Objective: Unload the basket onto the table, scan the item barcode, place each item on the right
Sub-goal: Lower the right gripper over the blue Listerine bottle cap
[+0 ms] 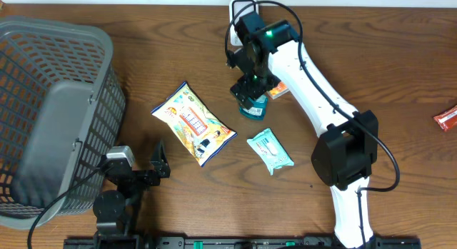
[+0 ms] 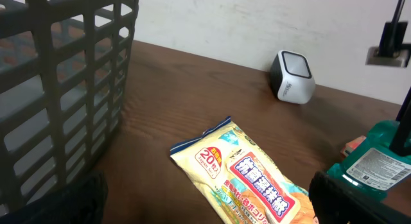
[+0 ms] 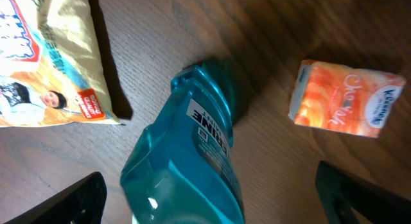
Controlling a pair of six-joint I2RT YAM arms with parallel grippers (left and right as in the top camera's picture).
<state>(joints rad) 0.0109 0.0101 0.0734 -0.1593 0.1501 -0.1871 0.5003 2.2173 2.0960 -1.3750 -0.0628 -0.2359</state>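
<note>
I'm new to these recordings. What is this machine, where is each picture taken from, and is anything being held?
Two robot arms work at a wooden table. One picture looks down from above; the other two come from a camera on each wrist. The right gripper hangs open over a teal bottle, not gripping it. The left gripper rests open near the basket, holding nothing. Also on the table: a snack bag, a small teal packet, an orange tissue pack and a grey scanner at the far edge.
</note>
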